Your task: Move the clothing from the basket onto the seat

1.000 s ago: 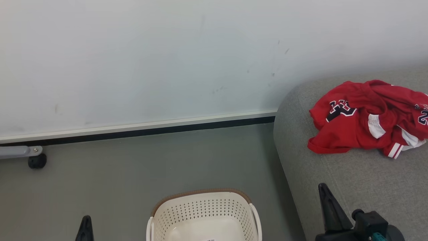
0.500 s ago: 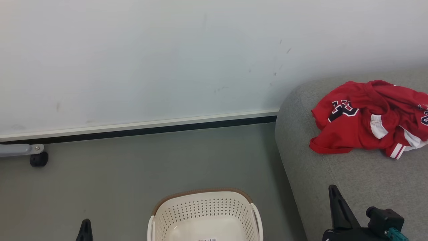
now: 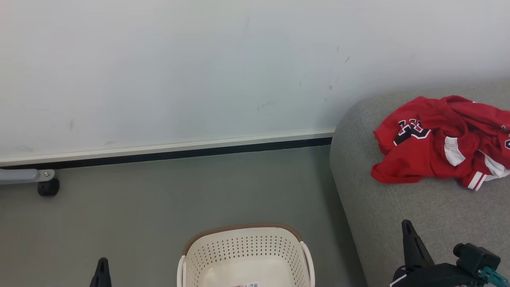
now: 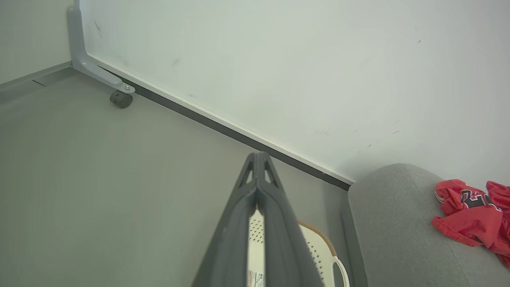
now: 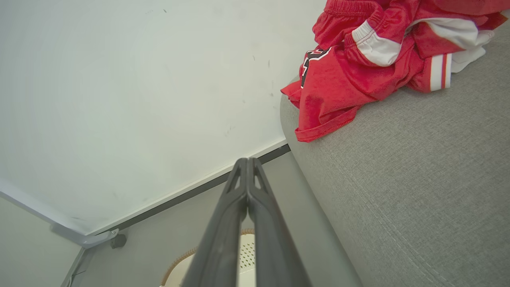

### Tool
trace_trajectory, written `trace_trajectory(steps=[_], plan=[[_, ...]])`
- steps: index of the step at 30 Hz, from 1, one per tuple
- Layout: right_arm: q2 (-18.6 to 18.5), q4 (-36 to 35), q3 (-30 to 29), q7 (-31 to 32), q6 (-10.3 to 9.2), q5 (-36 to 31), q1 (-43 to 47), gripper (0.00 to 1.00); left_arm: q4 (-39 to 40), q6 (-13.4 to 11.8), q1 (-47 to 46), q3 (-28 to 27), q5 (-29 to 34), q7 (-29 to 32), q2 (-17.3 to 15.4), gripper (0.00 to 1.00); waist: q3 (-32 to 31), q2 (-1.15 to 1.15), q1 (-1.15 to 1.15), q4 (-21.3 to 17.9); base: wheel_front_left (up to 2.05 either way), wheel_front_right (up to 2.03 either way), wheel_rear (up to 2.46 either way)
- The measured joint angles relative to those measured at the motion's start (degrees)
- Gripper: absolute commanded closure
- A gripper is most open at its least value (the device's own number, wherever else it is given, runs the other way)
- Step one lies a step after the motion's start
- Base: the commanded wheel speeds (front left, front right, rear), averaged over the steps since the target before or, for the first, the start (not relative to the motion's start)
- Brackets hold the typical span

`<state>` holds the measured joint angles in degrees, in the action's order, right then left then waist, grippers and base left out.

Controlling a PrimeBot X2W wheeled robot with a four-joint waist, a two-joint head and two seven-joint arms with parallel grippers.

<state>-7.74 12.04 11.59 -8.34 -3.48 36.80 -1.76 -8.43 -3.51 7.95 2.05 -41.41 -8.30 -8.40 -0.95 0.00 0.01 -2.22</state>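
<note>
Two red garments, the clothing (image 3: pixel 438 147), are lying in a crumpled heap on the grey seat (image 3: pixel 378 215) at the head view's right, a navy number facing up. The basket (image 3: pixel 243 255) is sitting on the floor (image 3: pixel 159 207) just beside the seat's edge, and its cream bottom is showing a small printed label (image 3: pixel 249 285). The left tool (image 3: pixel 102 273) is poking up at the lower left, and the right tool (image 3: pixel 410 243) is hanging over the seat's front.

Left wrist view: the left tool (image 4: pixel 258 157) is pressing its fingers together, gripping nothing. The basket (image 4: pixel 318 255) is peeking out behind them, with the seat (image 4: pixel 390 223) and clothing (image 4: pixel 474 215) off to the right.

Right wrist view: the right tool (image 5: pixel 247 162) is likewise pinching shut on itself. The clothing (image 5: pixel 358 59) is draping over the seat (image 5: pixel 418 179) near its corner, and the basket (image 5: pixel 181 261) is standing below on the floor.
</note>
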Motion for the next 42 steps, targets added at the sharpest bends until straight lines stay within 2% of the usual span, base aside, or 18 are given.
trace_trajectory(steps=[42], plan=[[2.81,2.23,-10.36,8.00,5.52,29.45,-1.40,1.00,-3.93,5.32,-6.43,-3.90,-26.92,8.03,3.16,1.00,0.54,0.00,0.00,1.20,0.00,0.00,0.00]])
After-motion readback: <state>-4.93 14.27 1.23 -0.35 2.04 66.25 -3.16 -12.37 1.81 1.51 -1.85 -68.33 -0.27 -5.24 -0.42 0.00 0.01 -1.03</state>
